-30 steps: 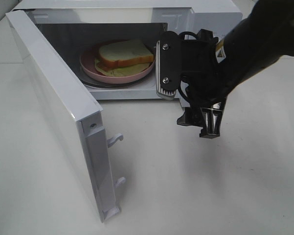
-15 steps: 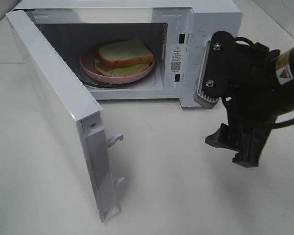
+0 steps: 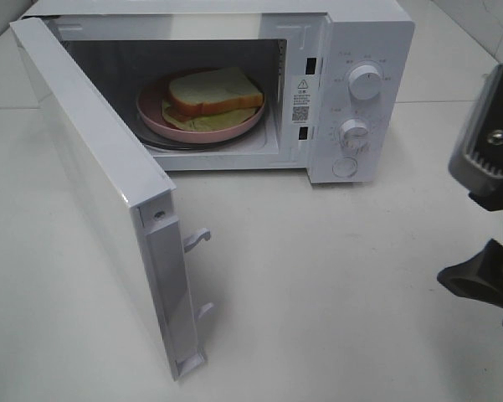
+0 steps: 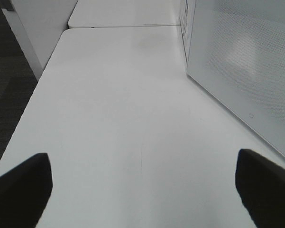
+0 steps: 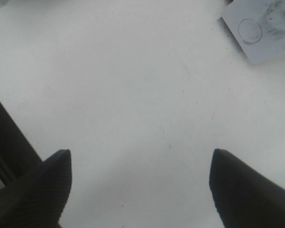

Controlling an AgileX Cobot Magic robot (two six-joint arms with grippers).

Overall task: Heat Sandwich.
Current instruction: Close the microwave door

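1. The sandwich (image 3: pixel 213 94) is sitting on its pink plate (image 3: pixel 234 128) inside the microwave (image 3: pixel 364 33), which is standing at the far edge of the table (image 3: pixel 318 293). I am judging the loading step to be done.
2. The door (image 3: pixel 92 184) is hanging wide open, swinging out toward the table's near left part, so nothing is heating yet. What I am counting as left: closing the door, then working the upper dial (image 3: pixel 366 82) and the lower dial (image 3: pixel 353 131) on the panel.
3. I am holding my right gripper (image 5: pixel 140 164) spread wide with nothing between the jaws. It is hovering over bare table near the right edge, apart from the microwave's front right corner.
4. I am holding my left gripper (image 4: pixel 142 166) fully spread and empty too. It is looking along the table with the door's outer face just to one side.
5. Room is looking generous: the table in front of the microwave is lying bare from the door's free edge across to the right edge.
6. The edges I am minding are the door's free edge with its two latch hooks (image 3: pixel 197 239), and the table's left edge, beyond which the floor is dropping away.
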